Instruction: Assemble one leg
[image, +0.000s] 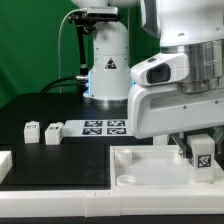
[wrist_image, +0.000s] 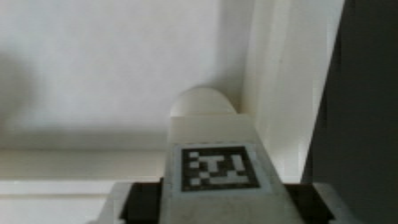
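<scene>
1. White plastic leg (image: 203, 152), a stubby block with a black-and-white square tag, clamped between the two fingers of the grey-and-white gripper (image: 202, 158). Jaws drawn in to the block's width, nothing else in them.
2. Long axis upright in the exterior view, in line with the fingers. Tag face turned toward that camera.
3. Wrist view: same leg (wrist_image: 215, 150) running straight out from the gripper (wrist_image: 217, 196). Tag face toward the lens, narrow rounded end pointing away at the white surface beyond.
4. Position: over the exterior view's right part of the large white tray-like tabletop (image: 150, 165), inside its raised rim. Touching it or just clear of it: cannot tell.
5. Edges: tabletop (wrist_image: 89, 90) floor, wall and an inner corner seen close around the leg's rounded end in the wrist view. Dark strip along one side there, nature unclear.
6. Room to move: stretch of black table (image: 40, 105) toward the exterior view's left.
7. Small white spare block (image: 31, 129) and second spare block (image: 53, 131) standing side by side there, well apart from the gripper.
8. Flat white marker board (image: 104, 126) just beside them, behind the tabletop.
</scene>
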